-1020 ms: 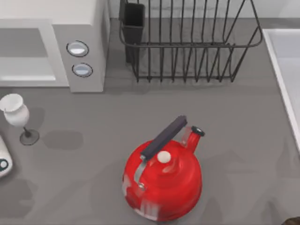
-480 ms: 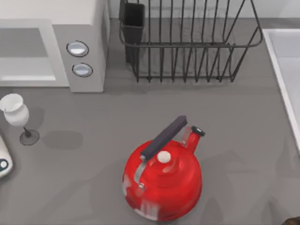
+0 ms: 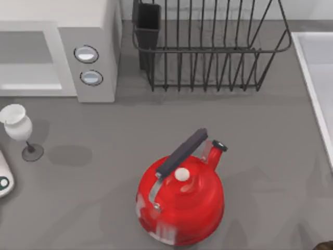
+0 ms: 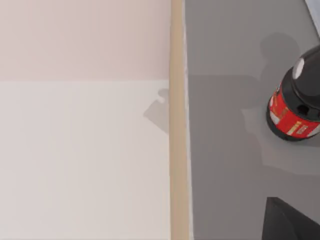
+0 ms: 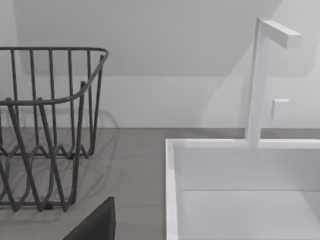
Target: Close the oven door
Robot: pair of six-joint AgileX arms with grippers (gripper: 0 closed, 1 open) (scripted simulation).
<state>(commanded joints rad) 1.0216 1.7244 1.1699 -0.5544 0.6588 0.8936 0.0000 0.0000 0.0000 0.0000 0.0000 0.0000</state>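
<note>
Worktop point(image 3: 260, 156) grey. The oven point(image 3: 93, 31), a white box, sits at the far left corner, front facing the near edge. Its two round dials point(image 3: 86, 53) are stacked on the right part of the front. To the left of the dials the grey cavity point(image 3: 26, 52) lies open to the top view, with a paler band along its front. The oven door itself cannot be picked out with certainty, and no black handle can be made out. A black wire dish rack point(image 3: 208, 52) stands along the far edge, just right of the oven, with a dark cup point(image 3: 148, 23) at its left end. A white sink point(image 3: 317, 78) takes up the right edge, and its faucet point(image 5: 260, 75) rises upright from the back rim. A red kettle point(image 3: 179, 200) with a dark handle sits near the middle of the near edge, well apart from the oven. A white wine glass point(image 3: 18, 127) stands upright near the left edge, in front of the oven. The corner of a pale scale point(image 3: 4, 179) pokes in at the left edge, nearer than the glass. The left gripper point(image 4: 290, 220) shows as a dark wedge over the worktop near its tan edge strip point(image 4: 177, 125), with a black bottle with a red label beyond. The right gripper point(image 5: 95, 225) shows as a dark wedge between rack and sink. How far either is open, and whether it holds anything: cannot tell.
</note>
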